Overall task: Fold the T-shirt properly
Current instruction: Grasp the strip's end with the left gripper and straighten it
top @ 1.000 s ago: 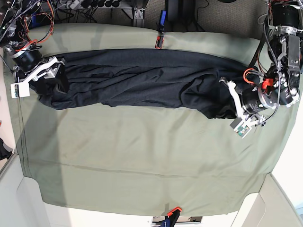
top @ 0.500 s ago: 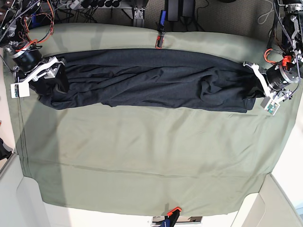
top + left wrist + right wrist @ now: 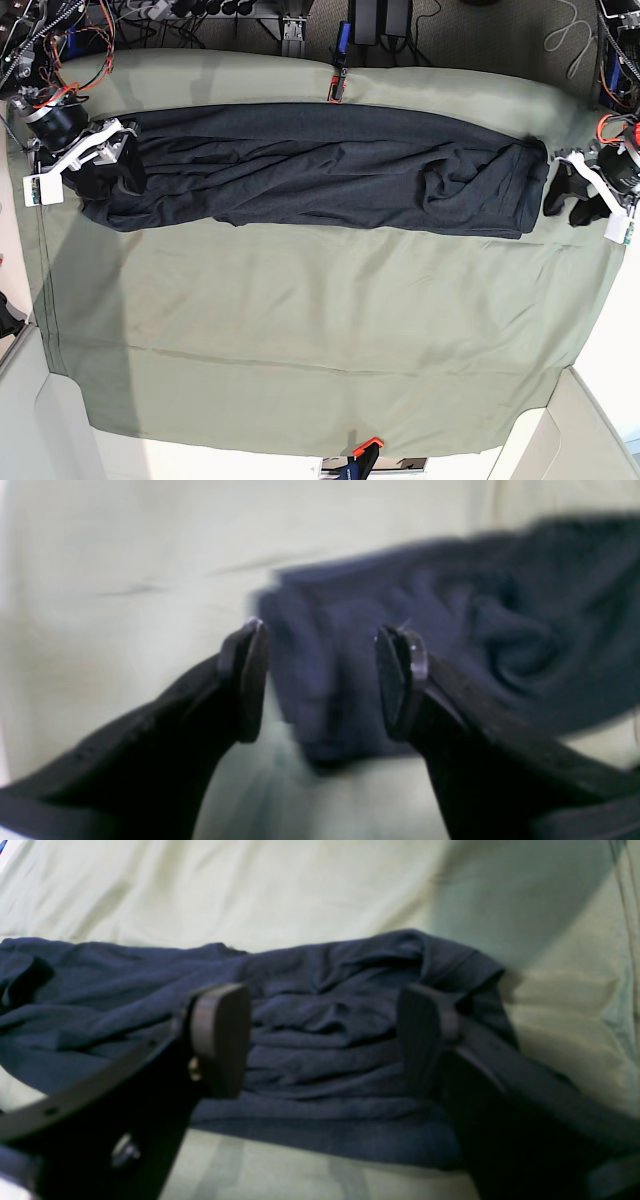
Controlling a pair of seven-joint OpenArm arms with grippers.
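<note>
The dark navy T-shirt point(image 3: 320, 165) lies stretched in a long wrinkled band across the far part of the table. My left gripper point(image 3: 568, 203) is open and empty just off the shirt's right end. In the blurred left wrist view, that shirt end point(image 3: 450, 625) lies beyond the spread fingers of the gripper point(image 3: 322, 680). My right gripper point(image 3: 112, 178) is open at the shirt's left end. In the right wrist view, it point(image 3: 322, 1040) has its fingers spread over the bunched folds of the shirt point(image 3: 320, 1015) and grips nothing.
A pale sage-green cloth sheet point(image 3: 320, 330) covers the table. A red-black clamp point(image 3: 335, 86) pins it at the far edge and an orange clamp point(image 3: 362, 450) at the near edge. Cables and hardware point(image 3: 200, 15) lie behind the table.
My left gripper pulled the shirt's bunched right end out to the right, let go and backed off toward the table's right edge. The right arm has stayed in place.
</note>
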